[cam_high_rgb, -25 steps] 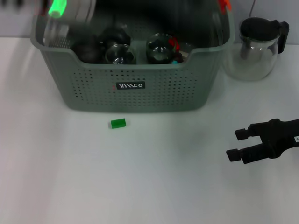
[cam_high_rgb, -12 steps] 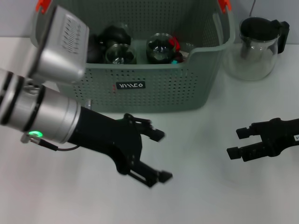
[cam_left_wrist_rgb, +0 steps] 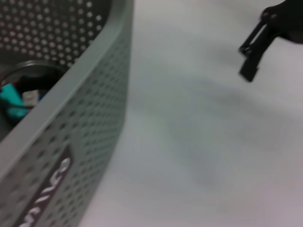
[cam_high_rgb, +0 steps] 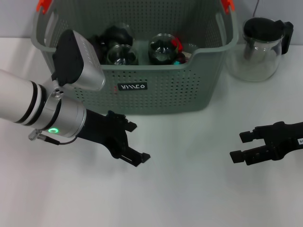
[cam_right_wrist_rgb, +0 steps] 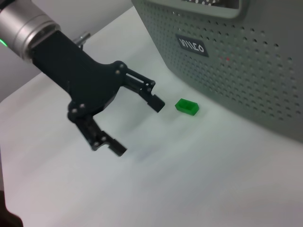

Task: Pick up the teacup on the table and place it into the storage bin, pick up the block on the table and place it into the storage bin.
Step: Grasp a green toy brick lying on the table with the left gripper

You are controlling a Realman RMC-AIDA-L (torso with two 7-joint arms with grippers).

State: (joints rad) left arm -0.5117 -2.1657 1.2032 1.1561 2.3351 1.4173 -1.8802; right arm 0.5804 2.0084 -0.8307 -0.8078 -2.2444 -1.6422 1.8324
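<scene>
The grey-green perforated plastic storage bin (cam_high_rgb: 142, 90) with orange handle clips stands at the back of the white table (cam_high_rgb: 189, 189). Inside it lie several glass teacups (cam_high_rgb: 122, 54) among other dark items. The small green rectangular block (cam_right_wrist_rgb: 187, 106) lies on the table just in front of the bin's labelled front wall; in the head view the left arm hides it. The left gripper (cam_high_rgb: 134, 142) hovers low over the table in front of the bin, near the block, its black fingers spread apart and holding nothing. The right gripper (cam_high_rgb: 241, 146) rests well apart from the bin, in front of its right corner, jaws apart and empty. A glass teapot with black lid (cam_high_rgb: 262, 47) stands just beside the bin's right end.
</scene>
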